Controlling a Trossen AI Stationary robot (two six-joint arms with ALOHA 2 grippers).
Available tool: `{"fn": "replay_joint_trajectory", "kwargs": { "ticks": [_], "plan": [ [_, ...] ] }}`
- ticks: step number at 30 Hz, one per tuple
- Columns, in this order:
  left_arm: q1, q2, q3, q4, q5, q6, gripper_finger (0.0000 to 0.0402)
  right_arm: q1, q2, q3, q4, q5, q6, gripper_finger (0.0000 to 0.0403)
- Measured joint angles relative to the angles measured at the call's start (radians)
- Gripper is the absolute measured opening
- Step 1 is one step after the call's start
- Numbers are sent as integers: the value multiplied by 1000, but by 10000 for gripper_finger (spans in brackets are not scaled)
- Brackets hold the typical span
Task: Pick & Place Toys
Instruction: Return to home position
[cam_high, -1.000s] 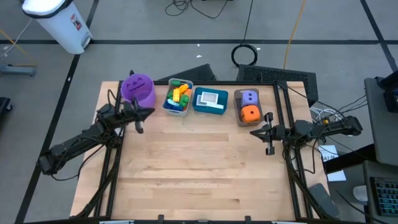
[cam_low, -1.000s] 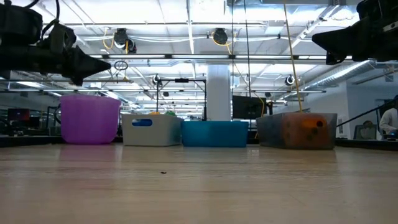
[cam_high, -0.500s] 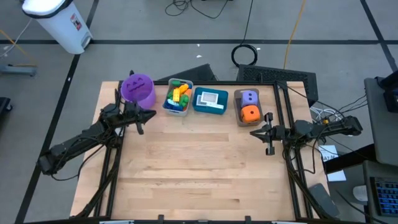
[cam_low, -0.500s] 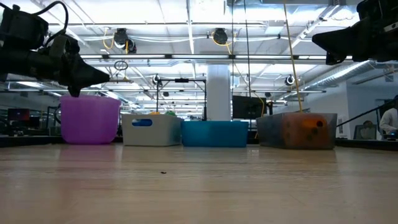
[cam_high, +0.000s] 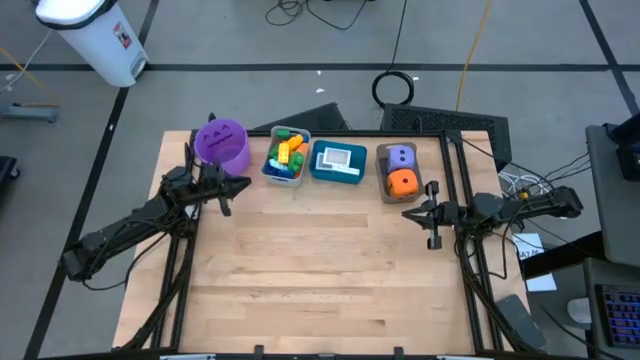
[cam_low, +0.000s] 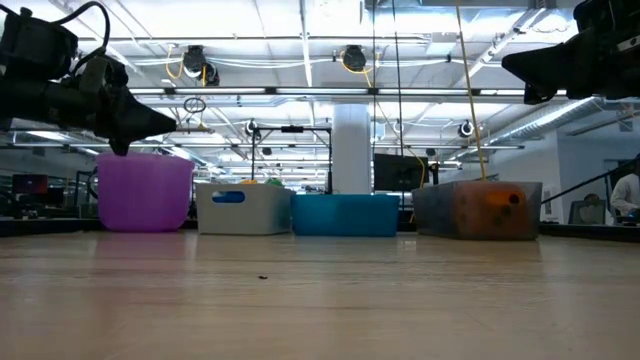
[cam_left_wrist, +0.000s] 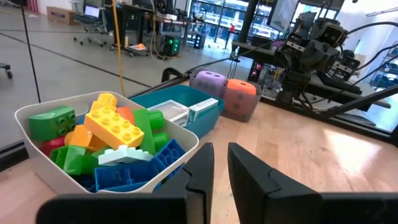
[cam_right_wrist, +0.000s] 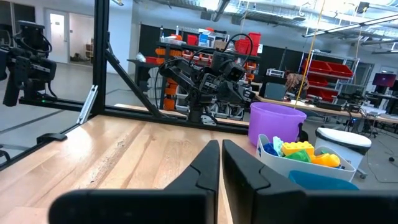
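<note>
The left gripper (cam_high: 240, 183) hovers near the table's (cam_high: 320, 270) far left corner, its fingers drawn to a narrow slit and holding nothing. Just beyond it stands the purple bucket (cam_high: 222, 143). The right gripper (cam_high: 410, 213) hangs by the right edge, pinched together and empty too. Along the far edge, the grey bin (cam_low: 243, 210) holds the bricks (cam_high: 288, 152), the teal bin (cam_low: 345, 215) the cards (cam_high: 340, 157), and the brown bin (cam_low: 440, 215) the purple die (cam_high: 401, 156) and orange die (cam_high: 402, 182).
</note>
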Motion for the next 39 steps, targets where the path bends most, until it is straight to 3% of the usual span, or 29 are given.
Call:
{"fn": "replay_joint_trajectory", "kwargs": {
  "ticks": [39],
  "plan": [
    [0,0,1,0,0,-1,53,0,0,0,0,0,0,15]
  ]
}}
